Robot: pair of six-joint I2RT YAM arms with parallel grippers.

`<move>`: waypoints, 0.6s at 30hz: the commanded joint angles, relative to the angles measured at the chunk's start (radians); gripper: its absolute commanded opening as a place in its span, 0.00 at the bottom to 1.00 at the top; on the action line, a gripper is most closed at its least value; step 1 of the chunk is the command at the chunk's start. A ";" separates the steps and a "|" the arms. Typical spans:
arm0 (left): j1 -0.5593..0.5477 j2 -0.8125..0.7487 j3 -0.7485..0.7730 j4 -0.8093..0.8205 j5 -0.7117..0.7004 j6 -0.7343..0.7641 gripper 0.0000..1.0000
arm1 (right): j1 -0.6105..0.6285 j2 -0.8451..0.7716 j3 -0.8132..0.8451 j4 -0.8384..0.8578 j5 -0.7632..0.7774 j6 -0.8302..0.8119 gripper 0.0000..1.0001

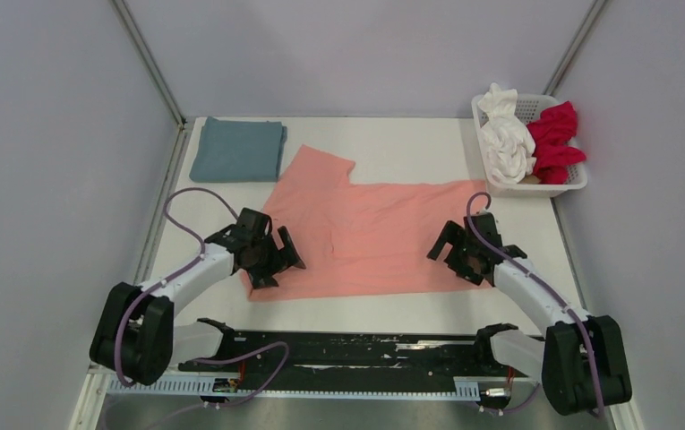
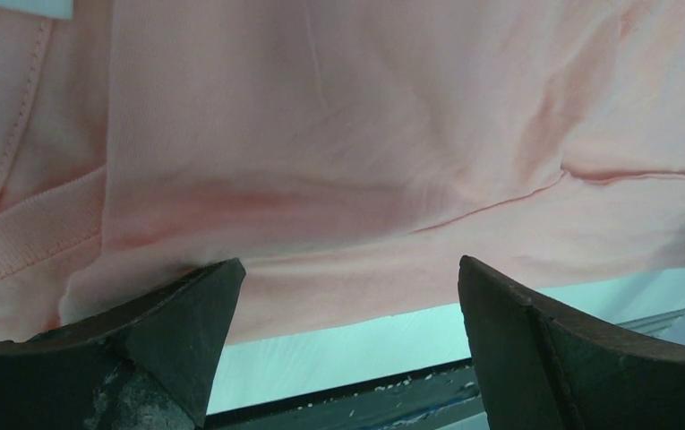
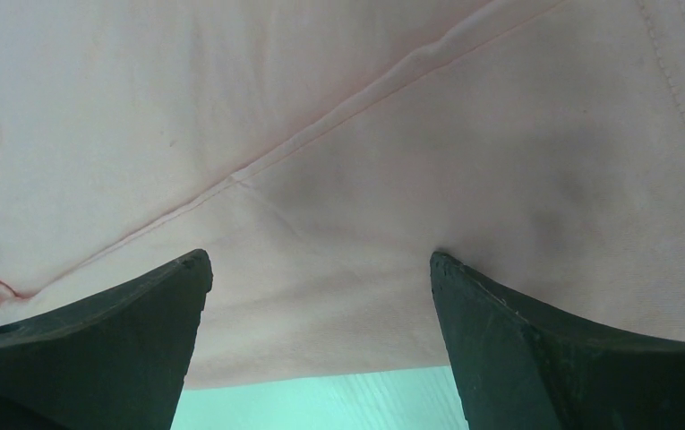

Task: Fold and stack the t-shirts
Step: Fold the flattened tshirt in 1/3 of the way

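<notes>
1. Near edge: your two arms rise from a black mounting rail [image 1: 356, 348] and both lean in over the table [image 1: 410, 134].

2. Left gripper [image 1: 278, 266]: released, jaws spread wide. It sits low over the near-left corner of the salmon-pink t-shirt [image 1: 374, 237]. In your left wrist view the fingers [image 2: 164, 327] stand apart at the shirt's near hem with nothing pinched; you cannot tell whether the tips touch the cloth.

3. Right gripper [image 1: 450, 255]: also released, jaws wide. It sits over the shirt's near-right part. In your right wrist view both fingertips [image 3: 500, 309] lie against pink fabric beside a seam, with bare table just below the hem.

4. The salmon-pink t-shirt lies spread flat across the middle of the table between your two grippers, one sleeve pointing to the far left.

5. Far left: the blue-grey t-shirt [image 1: 238, 149], folded into a neat rectangle, just beside that sleeve.

6. Far right: the white basket [image 1: 535, 188], holding the white t-shirt [image 1: 506, 139] and the red t-shirt [image 1: 556, 139], both crumpled, side by side.
</notes>
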 commanded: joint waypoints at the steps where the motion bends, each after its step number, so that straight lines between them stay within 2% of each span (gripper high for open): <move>1: -0.066 -0.113 -0.106 -0.185 -0.071 -0.117 1.00 | 0.015 -0.109 -0.069 -0.237 0.028 0.052 1.00; 4: -0.091 -0.215 -0.157 -0.232 -0.079 -0.172 1.00 | 0.036 -0.164 -0.069 -0.269 -0.044 0.113 1.00; 8: -0.105 -0.302 -0.192 -0.246 -0.072 -0.185 1.00 | 0.069 -0.232 -0.076 -0.369 0.011 0.188 1.00; 11: -0.105 -0.310 -0.198 -0.279 -0.073 -0.162 1.00 | 0.087 -0.267 -0.100 -0.392 -0.015 0.232 1.00; 15: -0.105 -0.320 -0.212 -0.310 -0.078 -0.163 1.00 | 0.166 -0.350 -0.112 -0.504 0.088 0.338 1.00; 18: -0.105 -0.338 -0.216 -0.307 -0.089 -0.174 1.00 | 0.188 -0.413 -0.131 -0.527 0.098 0.384 1.00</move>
